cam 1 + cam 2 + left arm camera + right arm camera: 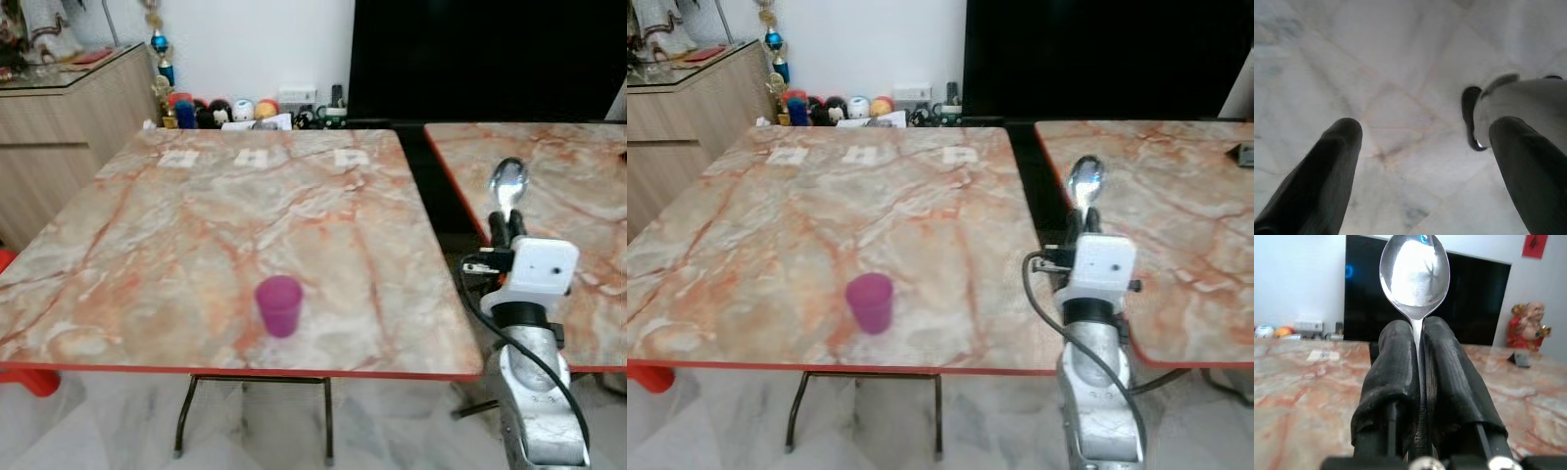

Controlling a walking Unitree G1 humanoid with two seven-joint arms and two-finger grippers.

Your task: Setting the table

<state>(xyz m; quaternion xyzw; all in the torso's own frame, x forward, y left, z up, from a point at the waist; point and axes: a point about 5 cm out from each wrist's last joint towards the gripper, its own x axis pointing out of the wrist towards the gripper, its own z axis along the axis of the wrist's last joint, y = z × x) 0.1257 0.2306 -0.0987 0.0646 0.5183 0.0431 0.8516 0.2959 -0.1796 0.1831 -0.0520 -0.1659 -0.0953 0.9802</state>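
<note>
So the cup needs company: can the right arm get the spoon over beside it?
Probably yes: the right gripper holds the spoon off the table's right edge, with bare marble up to the cup.

The head cameras looked down across the table [196, 225], sharing it; the left wrist faced the floor [1400, 73] closely, the right wrist looked level over the tabletop.

soft even indoor light, slight blur, glare on spoon [1414, 271].

Purple cup [279, 305], silver spoon [508, 184], orange-veined marble tables [147, 245], seemingly red-edged.
</note>
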